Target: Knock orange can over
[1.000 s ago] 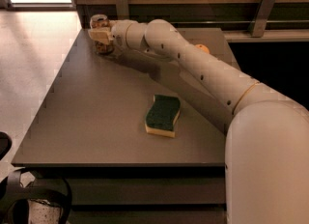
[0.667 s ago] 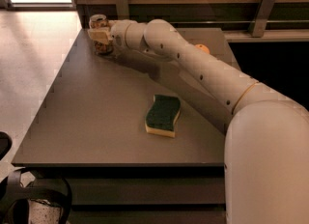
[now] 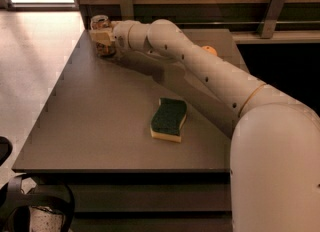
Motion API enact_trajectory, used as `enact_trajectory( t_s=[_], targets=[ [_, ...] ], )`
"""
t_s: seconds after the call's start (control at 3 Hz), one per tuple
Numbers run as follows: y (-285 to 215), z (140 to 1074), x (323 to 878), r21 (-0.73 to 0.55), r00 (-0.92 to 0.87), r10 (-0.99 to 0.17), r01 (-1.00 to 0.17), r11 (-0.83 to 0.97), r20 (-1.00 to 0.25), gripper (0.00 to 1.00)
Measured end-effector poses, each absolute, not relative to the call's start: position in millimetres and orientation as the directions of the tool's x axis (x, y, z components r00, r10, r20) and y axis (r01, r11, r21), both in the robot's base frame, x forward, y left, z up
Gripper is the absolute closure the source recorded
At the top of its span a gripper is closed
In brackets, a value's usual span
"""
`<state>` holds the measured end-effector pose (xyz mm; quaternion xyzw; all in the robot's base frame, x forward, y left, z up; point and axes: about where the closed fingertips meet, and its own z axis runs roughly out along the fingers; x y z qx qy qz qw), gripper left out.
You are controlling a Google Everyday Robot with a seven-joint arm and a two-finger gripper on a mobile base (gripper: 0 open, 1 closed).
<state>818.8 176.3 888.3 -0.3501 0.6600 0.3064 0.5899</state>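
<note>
The orange can [image 3: 101, 25] stands upright at the far left corner of the dark table [image 3: 95, 121]. Its silver top rim and patterned label show above and below my fingers. My gripper [image 3: 100, 36] reaches across the table from the right and sits right at the can, with a pale finger [image 3: 101, 36] across its front. The can's middle is hidden behind the gripper.
A green and yellow sponge [image 3: 169, 119] lies mid-table near the front. A round orange fruit [image 3: 209, 50] peeks from behind my arm at the far right. A wooden wall with metal brackets [image 3: 272, 11] runs behind the table. The floor lies to the left.
</note>
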Motion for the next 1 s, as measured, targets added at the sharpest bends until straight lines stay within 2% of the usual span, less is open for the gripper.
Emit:
enact_trajectory(
  t_s=[0.33,0.67,1.0],
  targets=[
    [162.1,900.9,811.5,-0.033,-0.065,-0.154,-0.827,0.561,-0.986,1.00],
    [140.0,920.3,795.8,-0.078,-0.079,-0.268,-0.845,0.529,-0.960,1.00],
    [131.2,926.5,787.8,-0.094,-0.089,-0.333,-0.863,0.497,-0.939,1.00]
  ],
)
